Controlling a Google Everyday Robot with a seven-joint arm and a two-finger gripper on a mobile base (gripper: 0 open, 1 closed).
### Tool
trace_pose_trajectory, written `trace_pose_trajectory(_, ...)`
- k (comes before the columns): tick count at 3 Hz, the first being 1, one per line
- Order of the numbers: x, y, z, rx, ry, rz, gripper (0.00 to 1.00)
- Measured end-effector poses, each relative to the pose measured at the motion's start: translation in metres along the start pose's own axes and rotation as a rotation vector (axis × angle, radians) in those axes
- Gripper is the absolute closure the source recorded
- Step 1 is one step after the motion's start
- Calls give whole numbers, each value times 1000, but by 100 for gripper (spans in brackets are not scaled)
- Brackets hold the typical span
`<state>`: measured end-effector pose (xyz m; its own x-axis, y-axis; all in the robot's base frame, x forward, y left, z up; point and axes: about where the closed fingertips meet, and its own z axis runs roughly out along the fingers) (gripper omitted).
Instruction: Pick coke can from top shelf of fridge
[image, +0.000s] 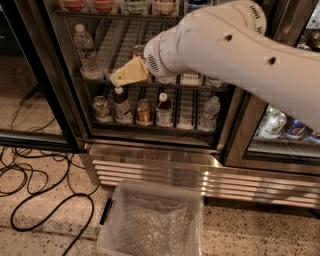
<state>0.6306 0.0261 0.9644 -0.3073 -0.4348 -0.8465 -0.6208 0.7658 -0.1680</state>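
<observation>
Reaching into the fridge, the robot's claw hangs at the near edge of the top shelf, angled down and left, apparently to come at the coke can standing just behind it (whether the claw is spread or closed cannot be told); a plastic bin sits on the floor below

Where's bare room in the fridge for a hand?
On the dark wire shelf, lanes are bare between the clear water bottle and the small red can, behind the yellowish pincer at its front edge. Below, one lane is bare beside the lower water bottle; that row is otherwise crowded.
</observation>
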Motion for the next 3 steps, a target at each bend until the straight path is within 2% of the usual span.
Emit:
trace_pose_trajectory(1, -21, 4, 22, 51, -69, -19, 0)
trace_pose_trajectory(2, -44, -6, 40, 121, -115, -13, 0)
trace_pose_trajectory(3, -44, -6, 40, 121, -115, -13, 0)
